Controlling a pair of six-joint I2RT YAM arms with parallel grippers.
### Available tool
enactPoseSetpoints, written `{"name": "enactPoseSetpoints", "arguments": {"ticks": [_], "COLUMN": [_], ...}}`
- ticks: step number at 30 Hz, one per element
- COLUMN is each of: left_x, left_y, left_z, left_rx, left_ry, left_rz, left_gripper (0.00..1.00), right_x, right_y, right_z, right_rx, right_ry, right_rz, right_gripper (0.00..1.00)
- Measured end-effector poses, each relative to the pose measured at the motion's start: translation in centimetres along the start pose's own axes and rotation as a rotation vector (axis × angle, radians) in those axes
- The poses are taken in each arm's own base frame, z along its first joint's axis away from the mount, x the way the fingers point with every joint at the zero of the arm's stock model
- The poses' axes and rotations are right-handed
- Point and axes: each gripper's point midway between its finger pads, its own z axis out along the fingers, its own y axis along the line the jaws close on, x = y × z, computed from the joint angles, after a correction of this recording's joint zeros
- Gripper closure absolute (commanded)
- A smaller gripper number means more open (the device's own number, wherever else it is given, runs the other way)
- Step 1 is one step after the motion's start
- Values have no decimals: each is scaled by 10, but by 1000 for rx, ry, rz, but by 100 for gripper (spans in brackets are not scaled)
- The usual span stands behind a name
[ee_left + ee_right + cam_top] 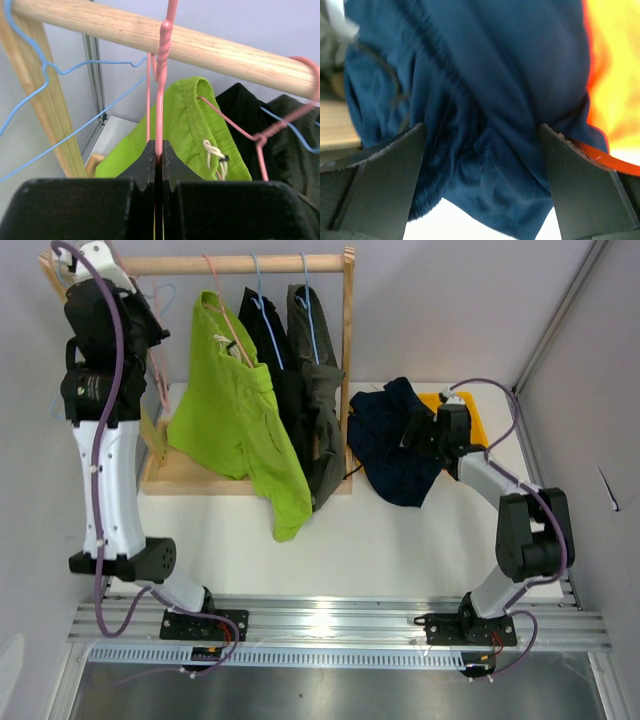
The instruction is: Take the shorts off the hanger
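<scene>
My left gripper [158,150] is shut on the wire of a pink hanger [161,75] that hooks over the wooden rail [225,52]; in the top view it is at the rail's left end [150,330]. Lime green shorts [240,430] hang on another pink hanger [260,137], with black shorts [285,390] and olive-grey shorts [320,410] to their right. Navy shorts [390,445] lie on the table partly over an orange tray [470,420]. My right gripper [482,150] is open just above the navy shorts [480,90], and the orange tray is to its right.
The wooden rack has a base board [180,475] and a right post [347,360]. An empty blue hanger [50,70] hangs at the rail's left end by the left post [45,115]. Walls stand close behind and to the right.
</scene>
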Motion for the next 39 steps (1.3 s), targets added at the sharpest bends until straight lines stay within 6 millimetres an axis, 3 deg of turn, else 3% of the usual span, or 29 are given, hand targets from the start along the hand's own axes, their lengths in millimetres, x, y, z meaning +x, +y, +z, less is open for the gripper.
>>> {"name": "enactPoseSetpoints", "arguments": {"ticks": [6, 9, 17, 25, 31, 34, 36, 39], "left_x": [30, 35, 39, 94, 98, 97, 96, 95], "left_y": [-1, 1, 5, 19, 24, 24, 25, 25], "left_z": [62, 79, 90, 105, 106, 103, 98, 89], "left_rx": [13, 27, 40, -1, -12, -12, -13, -15], "left_ry": [76, 84, 88, 215, 219, 220, 222, 230], "left_rz": [12, 8, -14, -1, -2, -3, -4, -11], "left_gripper": [100, 100, 100, 100, 99, 89, 74, 61], "right_x": [26, 32, 60, 62, 58, 59, 59, 58], "right_y": [32, 52, 91, 97, 100, 101, 102, 103], "right_z": [-49, -66, -80, -93, -105, -110, -114, -120], "right_rx": [-87, -143, -204, -193, -194, -191, -190, -190], "right_ry": [-17, -35, -3, -11, -29, -30, -32, -38], "right_rz": [-8, -17, -77, -92, -96, -101, -104, -107], "right_gripper": [1, 1, 1, 1, 1, 1, 1, 1]}}
